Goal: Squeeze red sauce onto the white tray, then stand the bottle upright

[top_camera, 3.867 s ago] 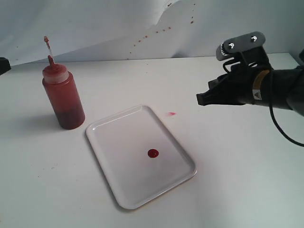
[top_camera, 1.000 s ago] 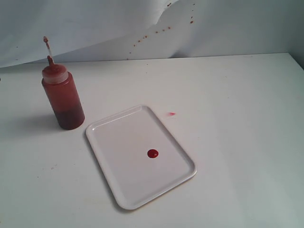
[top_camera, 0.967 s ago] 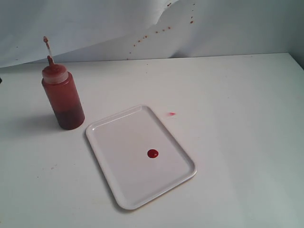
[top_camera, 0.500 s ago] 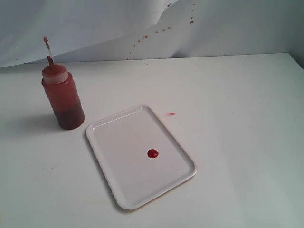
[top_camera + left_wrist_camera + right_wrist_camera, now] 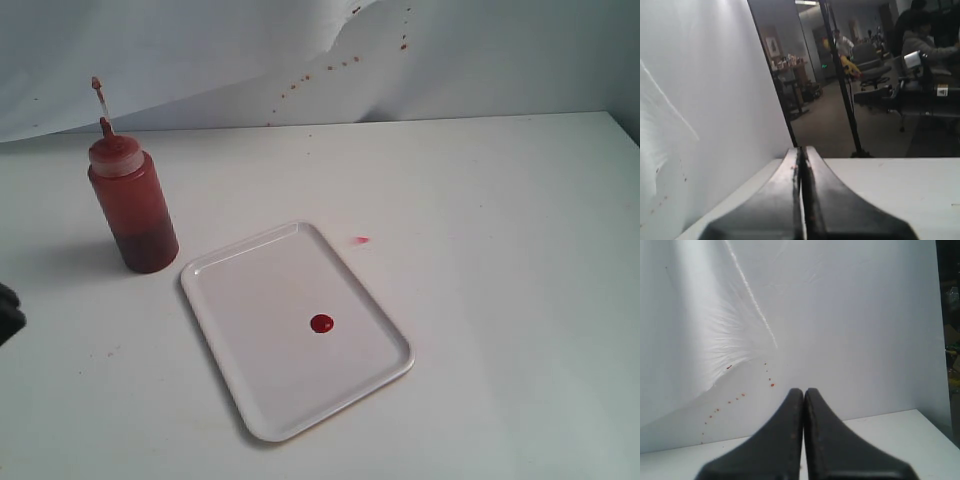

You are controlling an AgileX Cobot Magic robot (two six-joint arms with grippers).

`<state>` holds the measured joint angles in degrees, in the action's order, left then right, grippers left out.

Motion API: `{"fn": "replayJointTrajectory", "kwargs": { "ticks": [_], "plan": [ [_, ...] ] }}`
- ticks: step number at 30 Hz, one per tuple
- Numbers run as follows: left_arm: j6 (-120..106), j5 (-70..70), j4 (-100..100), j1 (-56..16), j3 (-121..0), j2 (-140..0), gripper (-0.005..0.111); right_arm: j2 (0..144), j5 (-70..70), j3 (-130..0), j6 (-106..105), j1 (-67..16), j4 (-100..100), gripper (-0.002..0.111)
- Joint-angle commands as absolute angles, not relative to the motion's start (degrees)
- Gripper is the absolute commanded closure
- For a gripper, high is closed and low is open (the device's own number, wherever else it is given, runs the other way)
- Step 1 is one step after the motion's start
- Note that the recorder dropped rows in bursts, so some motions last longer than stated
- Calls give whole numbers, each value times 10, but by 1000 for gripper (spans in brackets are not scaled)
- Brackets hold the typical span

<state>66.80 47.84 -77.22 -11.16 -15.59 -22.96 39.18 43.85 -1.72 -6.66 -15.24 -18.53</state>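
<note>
**A:** What has just changed?

**B:** The right hand (image 5: 803, 395) hung over the right side of the surface (image 5: 500, 250) a few seconds ago. It has since left the outside view, and only its own wrist camera shows it now. In the last half-second a dark shape (image 5: 8, 312) has also crept in at that view's left edge. I'd guess it belongs to the robot's left side, but too little shows to be sure.

**A:** And the hands themselves?

**B:** Both are pressed together on nothing. The right one faces the creased white sheet (image 5: 200, 50) behind the surface. The left hand (image 5: 801, 165) points along the surface toward a dim room.

**A:** What does that mean for the task?

**B:** It looks done to me. The sauce (image 5: 321, 323) lies on the tray (image 5: 250, 340). The bottle (image 5: 135, 215) stands upright on the surface near the tray's far-left corner, clear of it, with nothing touching it.

**A:** What about materials?

**B:** The surface is matte white. The tray is smooth, stiff plastic, rectangular with rounded corners and a low rim. The bottle is a soft-looking translucent cylinder, red-orange and darker toward its base, with a domed red cap and a thin nozzle. The sauce is a glossy, dark, round blob near the tray's middle. A pale pink smear (image 5: 361, 240) sits on the surface just off the tray's far edge. Tiny red specks (image 5: 330, 68) dot the sheet.
</note>
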Motion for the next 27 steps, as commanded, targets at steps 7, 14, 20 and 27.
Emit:
{"fn": "replayJointTrajectory", "kwargs": {
  "ticks": [7,14,20,27],
  "plan": [
    [740,341,-807,-143,-153,-211,107,388,439,-15,-72,-148,-185,108],
    [837,228,-863,-143,-152,-164,107,388,439,-15,-72,-148,-185,108],
    [841,196,-865,-143,-134,-164,107,388,439,-15,-71,-148,-185,108],
    [839,195,-867,-143,-127,-164,107,388,439,-15,-71,-148,-185,108]
  ]
}}
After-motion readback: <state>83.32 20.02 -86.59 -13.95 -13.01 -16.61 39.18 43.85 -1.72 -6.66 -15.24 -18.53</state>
